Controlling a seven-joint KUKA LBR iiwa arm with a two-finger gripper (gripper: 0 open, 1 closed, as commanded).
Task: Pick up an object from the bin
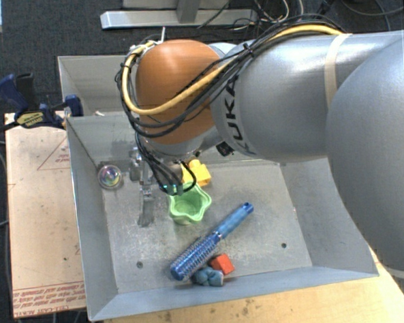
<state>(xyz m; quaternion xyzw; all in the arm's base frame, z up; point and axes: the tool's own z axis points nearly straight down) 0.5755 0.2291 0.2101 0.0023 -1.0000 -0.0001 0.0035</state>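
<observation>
My gripper reaches down under the orange wrist cover to the bin floor in the left middle of the bin. Just to its right stands a green flower-shaped cup, close beside it, and I cannot tell whether they touch. A yellow block lies behind the cup, partly hidden by the wrist and its cables. A small shiny iridescent ball rests to the gripper's left by the bin wall.
A blue hairbrush lies slantwise in front of the cup. At its bristle end by the front wall are a small orange block and a blue-grey lump. The arm covers the bin's right and back.
</observation>
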